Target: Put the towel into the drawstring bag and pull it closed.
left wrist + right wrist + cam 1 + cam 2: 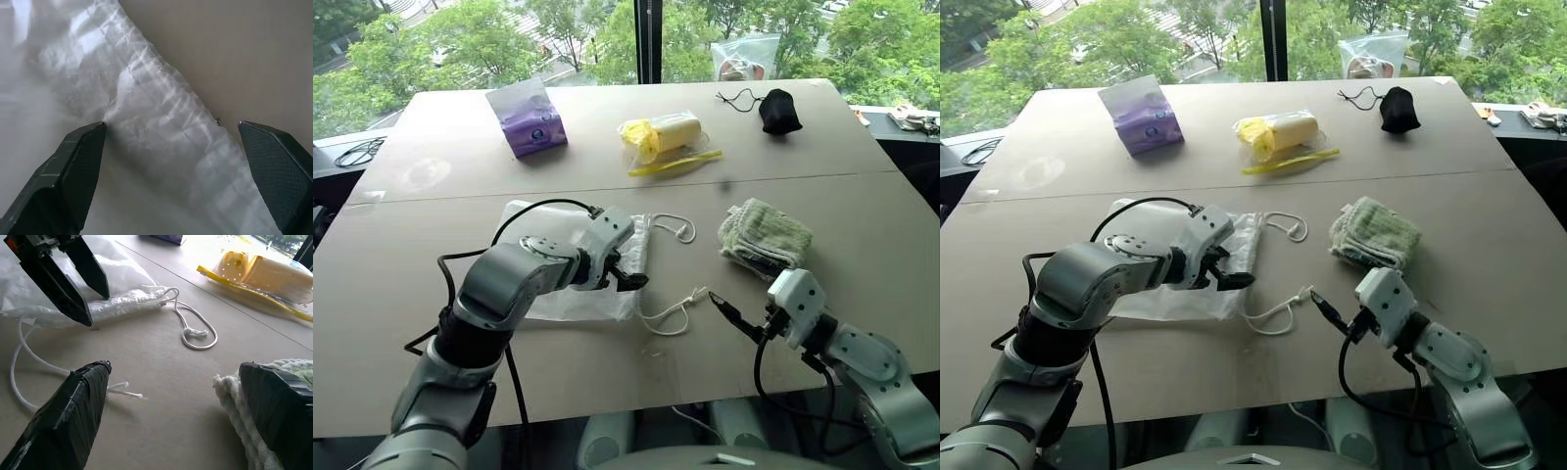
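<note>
Two black-fingered grippers work low over the tan table [431,294], and neither has hold of anything. The left gripper [628,277] points down at the gathered mouth of the large, thin, white semi-translucent drawstring bag [570,294]; its jaws stand wide apart, straddling the crinkled hem in the left wrist view, with one fingertip [93,134] at the fabric's edge and nothing pinched between them. The right gripper [726,309] is held level and equally spread, empty, its tips just beside the frayed end of one white cord [671,318] and near the small folded pale green terry towel [766,235].

Outward from the grippers: the bag lies flat and limp on the table, mouth toward the centre, with its two cords trailing in loops, one knotted loop [195,335] lying toward the towel. The towel rests on the table to the right, well apart from the bag.

As I judge it, the task is barely begun: the towel is not yet in the bag, the mouth is not held open, and the cords lie slack. Opening the mouth, loading the towel and drawing the cords all remain.

Farther off lie a purple tissue pack [529,119], a yellow item in clear plastic [664,135] and a small black pouch [778,110]. The purple pack carries printing, but it is too small to read; no other writing is legible.
</note>
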Controlling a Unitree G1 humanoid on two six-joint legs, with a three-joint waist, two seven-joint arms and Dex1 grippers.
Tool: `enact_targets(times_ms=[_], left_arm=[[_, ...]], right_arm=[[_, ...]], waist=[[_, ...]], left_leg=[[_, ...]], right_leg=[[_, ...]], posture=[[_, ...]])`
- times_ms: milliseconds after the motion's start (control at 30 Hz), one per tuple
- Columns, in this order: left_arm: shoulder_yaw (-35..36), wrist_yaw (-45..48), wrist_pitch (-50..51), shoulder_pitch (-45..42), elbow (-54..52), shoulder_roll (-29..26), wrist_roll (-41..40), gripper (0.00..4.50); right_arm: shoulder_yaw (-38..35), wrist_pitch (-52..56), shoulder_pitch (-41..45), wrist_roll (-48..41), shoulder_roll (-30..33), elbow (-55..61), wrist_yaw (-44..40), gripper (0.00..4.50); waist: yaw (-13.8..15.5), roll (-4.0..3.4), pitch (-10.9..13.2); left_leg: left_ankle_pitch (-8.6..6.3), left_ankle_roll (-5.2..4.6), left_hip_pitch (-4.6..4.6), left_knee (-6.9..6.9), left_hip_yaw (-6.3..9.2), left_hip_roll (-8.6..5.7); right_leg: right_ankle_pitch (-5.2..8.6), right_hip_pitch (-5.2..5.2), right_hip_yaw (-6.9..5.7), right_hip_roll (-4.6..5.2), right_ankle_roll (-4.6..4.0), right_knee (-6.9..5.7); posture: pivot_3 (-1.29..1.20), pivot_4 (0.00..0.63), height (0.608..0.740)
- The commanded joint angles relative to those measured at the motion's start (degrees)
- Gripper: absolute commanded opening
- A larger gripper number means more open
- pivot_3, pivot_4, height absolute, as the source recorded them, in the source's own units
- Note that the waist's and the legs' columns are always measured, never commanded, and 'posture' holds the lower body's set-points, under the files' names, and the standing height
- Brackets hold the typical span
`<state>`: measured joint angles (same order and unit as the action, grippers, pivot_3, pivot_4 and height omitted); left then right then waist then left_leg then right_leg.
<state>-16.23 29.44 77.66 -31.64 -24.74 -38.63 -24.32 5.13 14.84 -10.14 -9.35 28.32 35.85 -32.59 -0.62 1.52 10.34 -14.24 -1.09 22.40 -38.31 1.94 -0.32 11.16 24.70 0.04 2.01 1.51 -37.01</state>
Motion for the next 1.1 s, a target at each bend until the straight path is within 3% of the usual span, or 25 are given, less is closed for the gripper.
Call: enact_targets(times_ms=[33, 67, 167, 333, 400, 567, 667, 767, 967, 1100], left_arm=[[-3.41, 2.33, -7.26, 1.57, 1.1, -2.54, 2.7, 3.9], [-3.99, 3.79, -10.41, 1.44, 2.16, -3.25, 3.46, 3.81], [-4.83, 12.38, -21.96, -0.2, 8.48, -6.63, 5.3, 2.54], [-3.47, 33.73, -49.18, -5.1, 29.93, -11.78, 8.86, 0.24], [-2.61, 41.87, -56.08, -8.81, 39.67, -12.96, 9.4, 0.07], [-2.03, 61.03, -60.85, -16.61, 53.68, -16.03, 6.48, 0.07], [-1.58, 61.25, -66.67, -18.34, 58.82, -15.12, 10.75, 0.07], [-0.02, 60.3, -65.51, -16.69, 57.81, -14.22, 11.27, 0.76], [7.0, 48.12, -61.56, -6.13, 47.67, -13.18, 10.99, 3.36], [9.28, 40.46, -59.05, -0.33, 41.35, -12.6, 12.92, 3.36]], right_arm=[[-0.71, -0.23, 0.5, -0.82, 0.38, 1.81, -0.3, 4.5], [-0.64, -0.2, 0.55, -0.78, 0.36, 1.81, -0.29, 4.5], [-0.51, -0.35, 0.43, -0.63, 0.28, 1.82, -0.21, 4.5], [0.03, -0.97, 0.39, -0.05, -0.09, 1.38, 0.18, 4.5], [0.15, -1.26, 0.23, 0.22, -0.25, 1.34, 0.42, 4.5], [0.61, -1.79, -0.11, 0.89, -0.77, 1.38, 1.3, 4.5], [1.16, -2.06, 0.03, 1.41, -1.41, 1.12, 1.6, 4.5], [1.86, -2.51, 0.14, 1.74, -1.97, 0.58, 1.62, 4.5], [2.09, -3.95, 0.51, 2.05, -1.61, -0.58, 0.86, 4.5], [2.29, -3.59, 1.22, 1.76, -2.21, -0.54, 1.35, 4.5]], waist=[[0.03, 0.01, -0.01], [0.04, 0.0, -0.01], [0.07, 0.0, -0.01], [0.01, -0.01, 0.0], [0.07, -0.01, 0.0], [0.05, 0.01, 0.01], [0.01, 0.01, 0.0], [0.04, 0.01, 0.0], [-0.24, 0.01, 0.01], [-0.04, 0.01, 0.01]], left_leg=[[0.0, 0.0, 0.0, 0.0, 0.0, 0.0], [0.0, 0.0, 0.0, 0.0, -0.01, -0.01], [0.0, 0.0, 0.0, 0.0, 0.01, -0.01], [0.0, 0.0, 0.04, 0.0, -0.14, -0.03], [0.0, -0.01, 0.11, 0.0, -0.18, -0.04], [-0.01, -0.02, 0.34, -0.05, -0.18, -0.15], [-0.03, -0.07, 0.35, -0.05, -0.19, -0.11], [-0.04, -0.07, 0.34, -0.05, -0.16, -0.07], [-0.06, -0.11, 0.3, -0.04, -0.02, 0.05], [-0.06, -0.11, 0.3, -0.05, 0.04, 0.06]], right_leg=[[0.0, 0.0, 0.0, 0.01, 0.0, 0.01], [0.0, -0.01, 0.0, 0.01, -0.01, 0.01], [0.01, -0.01, -0.04, -0.01, -0.02, 0.01], [0.02, 0.02, -0.11, -0.03, -0.04, 0.01], [0.02, 0.03, -0.11, 0.0, -0.03, 0.06], [0.01, 0.09, -0.24, -0.02, -0.02, 0.17], [0.01, 0.09, -0.21, -0.01, -0.01, 0.19], [0.0, 0.08, -0.22, -0.01, 0.01, 0.19], [-0.12, 0.14, -0.1, -0.02, 0.22, 0.17], [-0.13, 0.13, -0.16, -0.02, 0.23, 0.16]], posture=[[0.0, 0.15, 0.74], [0.0, 0.15, 0.74], [0.0, 0.15, 0.74], [0.0, 0.15, 0.74], [0.0, 0.15, 0.74], [0.0, 0.15, 0.74], [0.0, 0.15, 0.74], [0.0, 0.15, 0.74], [0.0, 0.15, 0.74], [0.0, 0.15, 0.74]])
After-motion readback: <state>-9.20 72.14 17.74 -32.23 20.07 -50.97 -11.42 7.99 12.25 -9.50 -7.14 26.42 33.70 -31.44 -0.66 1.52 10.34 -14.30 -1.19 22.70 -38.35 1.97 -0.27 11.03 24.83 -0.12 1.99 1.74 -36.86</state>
